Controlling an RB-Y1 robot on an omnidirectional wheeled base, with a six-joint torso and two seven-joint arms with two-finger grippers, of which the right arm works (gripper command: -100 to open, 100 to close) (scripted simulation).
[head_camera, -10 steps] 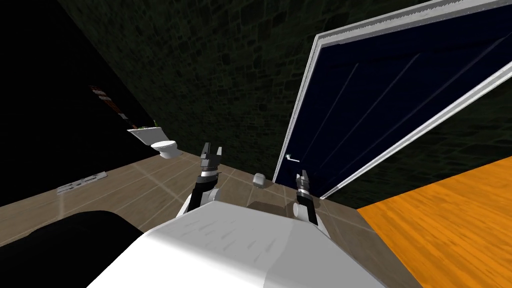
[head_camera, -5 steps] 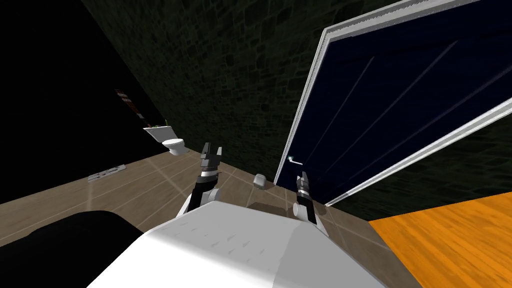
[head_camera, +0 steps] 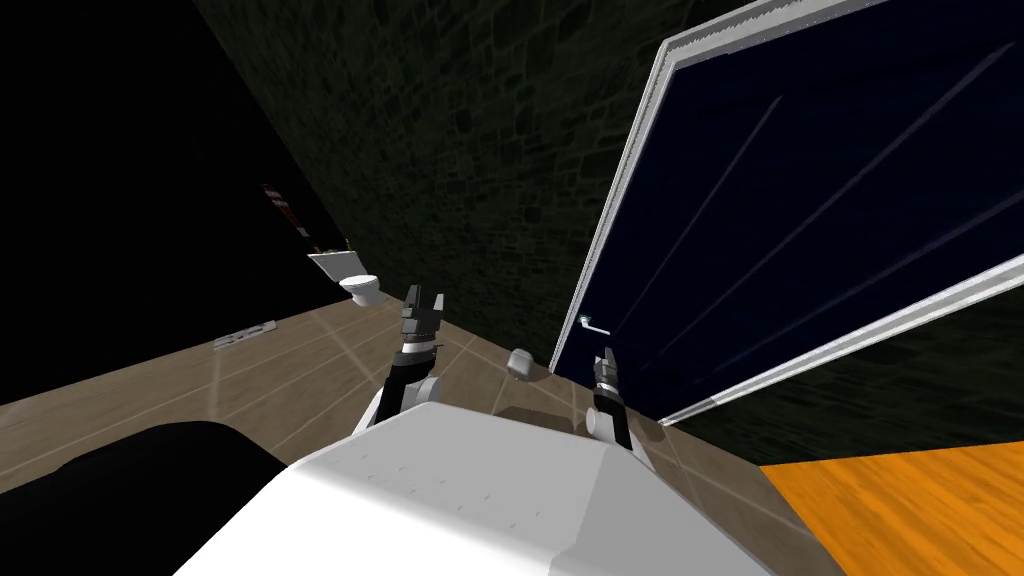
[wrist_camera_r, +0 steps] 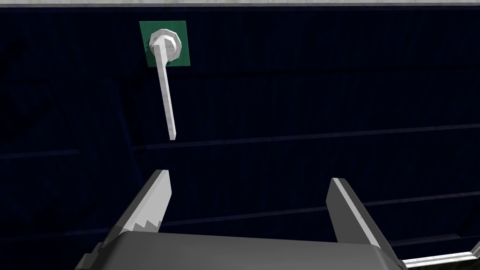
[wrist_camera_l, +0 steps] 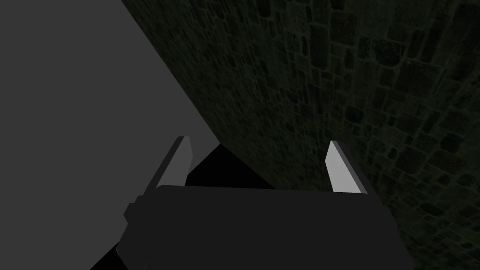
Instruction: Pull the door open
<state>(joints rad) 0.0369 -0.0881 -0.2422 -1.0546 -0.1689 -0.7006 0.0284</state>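
Note:
A dark navy door (head_camera: 800,210) in a white frame (head_camera: 625,205) stands shut ahead on my right. Its thin white lever handle (head_camera: 592,324) (wrist_camera_r: 167,101) sits on a green plate (wrist_camera_r: 165,43) near the door's left edge. My right gripper (head_camera: 606,358) (wrist_camera_r: 248,187) hangs open just short of the door, with the lever's free end a little beyond one fingertip (wrist_camera_r: 161,180) and nothing between the fingers. My left gripper (head_camera: 421,303) (wrist_camera_l: 260,152) is open too, raised before a dark stone wall (head_camera: 470,170).
A white toilet (head_camera: 355,282) stands far off at the left by the stone wall. A small grey round object (head_camera: 520,362) lies on the tiled floor near the door's foot. Orange wood flooring (head_camera: 900,510) begins at the right. A black area (head_camera: 120,180) lies at the left.
I have moved closer to the door and turned: the door looms larger, the toilet has slid right, and the orange floor has dropped lower. Both arms hold the same pose.

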